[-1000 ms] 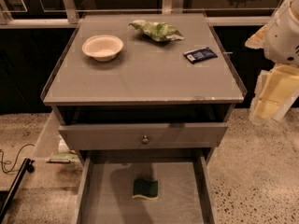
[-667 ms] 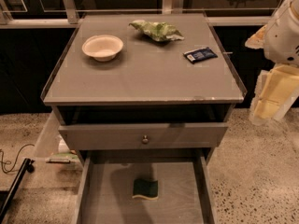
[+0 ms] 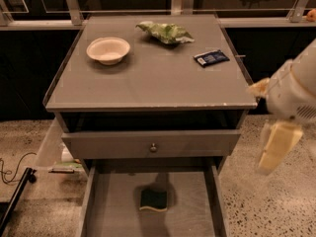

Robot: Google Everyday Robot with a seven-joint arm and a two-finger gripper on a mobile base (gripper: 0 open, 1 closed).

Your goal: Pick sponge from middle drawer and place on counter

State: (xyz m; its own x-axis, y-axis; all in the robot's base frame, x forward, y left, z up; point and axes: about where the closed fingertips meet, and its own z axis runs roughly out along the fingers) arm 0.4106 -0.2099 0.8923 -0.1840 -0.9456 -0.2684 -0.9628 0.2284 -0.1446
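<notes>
A sponge [image 3: 153, 200] lies green face up on the floor of the open middle drawer [image 3: 195, 201], below the worktop [image 3: 153, 78]. The gripper [image 3: 277, 144] hangs right of the cabinet [image 3: 197, 143], touching nothing; it is spread

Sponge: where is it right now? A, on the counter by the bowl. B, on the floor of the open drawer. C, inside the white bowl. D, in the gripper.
B: the sponge lies on the middle drawer floor, while the gripper hangs to the right of the counter, away from it.
</notes>
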